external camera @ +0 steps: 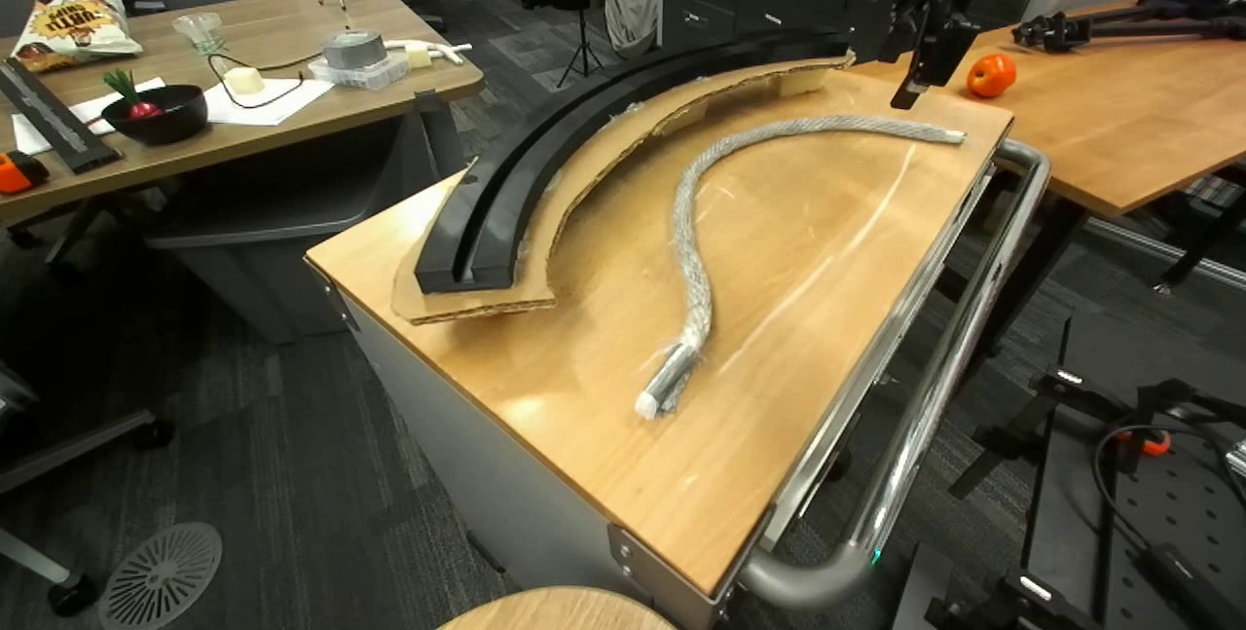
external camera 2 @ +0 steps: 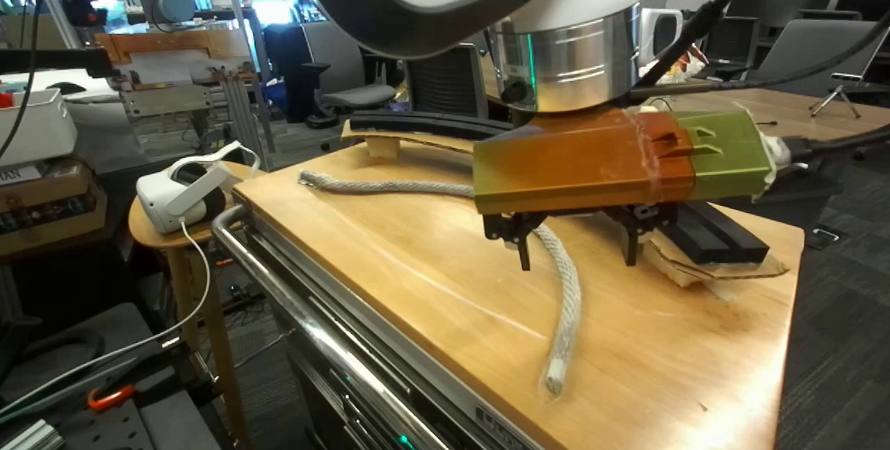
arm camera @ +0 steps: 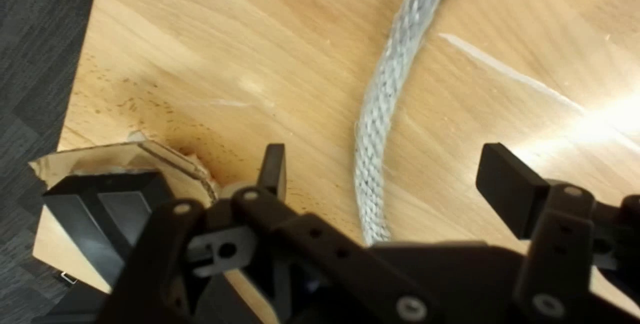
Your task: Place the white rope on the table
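The white rope lies in a loose curve on the wooden table. In an exterior view, the rope passes partly behind my gripper, which hangs above the table with its fingers spread. In the wrist view the rope runs down between the two wide-apart fingers of my open gripper, and its lower part is hidden behind the gripper body. I see nothing held. In an exterior view only part of my gripper shows, near the table's far end.
A dark curved track on cardboard stands along one side of the table; its end is close to one finger in the wrist view. A metal rail runs along the opposite edge. A white headset sits on a stool beside the table.
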